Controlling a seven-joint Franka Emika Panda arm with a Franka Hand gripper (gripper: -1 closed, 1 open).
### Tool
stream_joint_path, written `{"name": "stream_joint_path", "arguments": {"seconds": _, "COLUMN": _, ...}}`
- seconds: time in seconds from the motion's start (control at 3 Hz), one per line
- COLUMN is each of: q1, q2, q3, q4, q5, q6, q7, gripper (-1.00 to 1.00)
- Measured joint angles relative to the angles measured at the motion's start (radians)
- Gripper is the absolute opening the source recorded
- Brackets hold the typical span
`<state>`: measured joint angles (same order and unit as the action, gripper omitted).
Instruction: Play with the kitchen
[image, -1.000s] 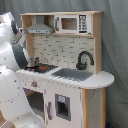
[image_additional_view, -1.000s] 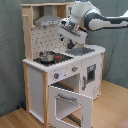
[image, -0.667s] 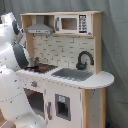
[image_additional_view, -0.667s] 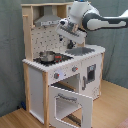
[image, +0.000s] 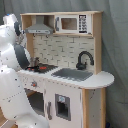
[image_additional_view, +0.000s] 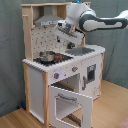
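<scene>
Jaws state: open, and they sit under the wrist, up near the hood (image_additional_view: 48, 21). Your kitchen (image_additional_view: 60, 70) lies directly below; the pot (image_additional_view: 46, 56) on the stove (image_additional_view: 56, 58) sits down and toward the second exterior view's left.

The kitchen (image_additional_view: 65, 75) fills both exterior views in white and light wood, its back wall (image: 62, 49) patterned in pale tile-like rows. A grey hood (image: 39, 29) sits upper left in the first exterior view, a black faucet (image: 83, 60) right of centre. The stove (image: 41, 67) shows red. The arm (image_additional_view: 97, 21) is white and black against a grey-green curtain (image_additional_view: 11, 55).
</scene>
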<state>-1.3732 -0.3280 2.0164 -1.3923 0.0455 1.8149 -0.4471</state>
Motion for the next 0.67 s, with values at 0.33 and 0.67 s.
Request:
{"name": "stream_joint_path", "arguments": {"seconds": 0.33, "q1": -0.071, "q2": -0.018, "q3": 0.062, "q4": 0.027, "q5": 0.013, "q6": -0.001, "q7": -0.015, "gripper": 1.00}}
{"name": "stream_joint_path", "arguments": {"seconds": 0.67, "q1": -0.141, "q2": -0.042, "q3": 0.119, "q4": 0.060, "q5": 0.030, "q6": -0.009, "q7": -0.027, "gripper": 1.00}}
